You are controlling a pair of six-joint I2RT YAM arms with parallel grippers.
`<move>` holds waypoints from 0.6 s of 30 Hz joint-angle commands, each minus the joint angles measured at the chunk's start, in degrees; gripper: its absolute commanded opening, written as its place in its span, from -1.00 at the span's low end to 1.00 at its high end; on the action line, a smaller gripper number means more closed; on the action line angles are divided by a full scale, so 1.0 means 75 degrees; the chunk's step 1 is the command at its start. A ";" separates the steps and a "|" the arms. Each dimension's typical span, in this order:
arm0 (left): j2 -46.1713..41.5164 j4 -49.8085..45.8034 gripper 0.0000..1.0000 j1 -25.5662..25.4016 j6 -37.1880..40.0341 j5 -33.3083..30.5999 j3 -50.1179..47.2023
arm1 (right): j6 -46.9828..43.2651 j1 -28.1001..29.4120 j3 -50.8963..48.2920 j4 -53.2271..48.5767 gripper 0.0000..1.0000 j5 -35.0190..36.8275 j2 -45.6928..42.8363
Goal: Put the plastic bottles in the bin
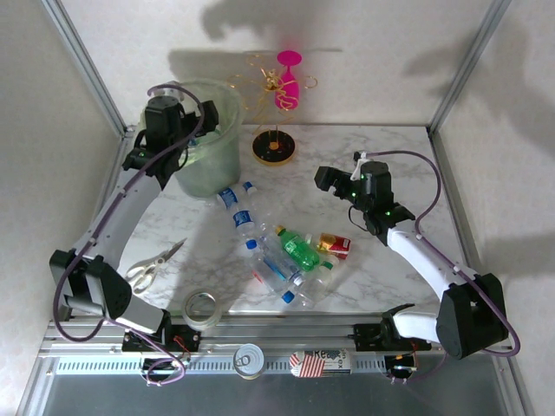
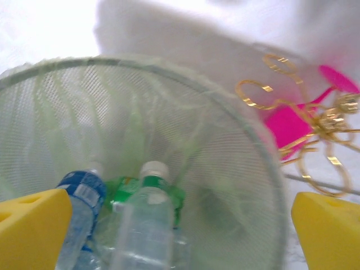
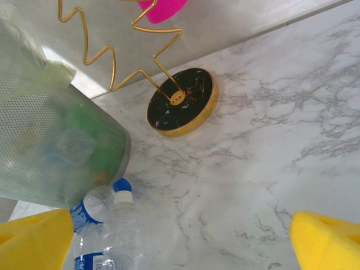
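Your left hand (image 1: 192, 121) over the bin (image 1: 212, 169), your right hand (image 1: 328, 179) above the table (image 1: 399, 165), plastic bottles (image 1: 277, 251) heaped between your arms.

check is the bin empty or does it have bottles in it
Not empty: the left wrist view looks down into the bin, and several bottles lie at its bottom.

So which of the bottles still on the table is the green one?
The green bottle in the middle of the heap, beside the red carton; the others around it are clear with blue caps.
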 commanded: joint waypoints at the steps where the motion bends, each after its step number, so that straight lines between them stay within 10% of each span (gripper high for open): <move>1: -0.0554 0.0516 0.99 -0.0481 -0.0221 0.0136 -0.0331 | -0.0289 0.0080 0.0109 -0.0723 0.98 0.0448 0.0016; 18: -0.0615 0.5138 0.99 -0.3392 -0.2575 0.0934 -0.4400 | -0.1082 0.1136 0.0141 -0.4244 0.98 0.1121 0.0585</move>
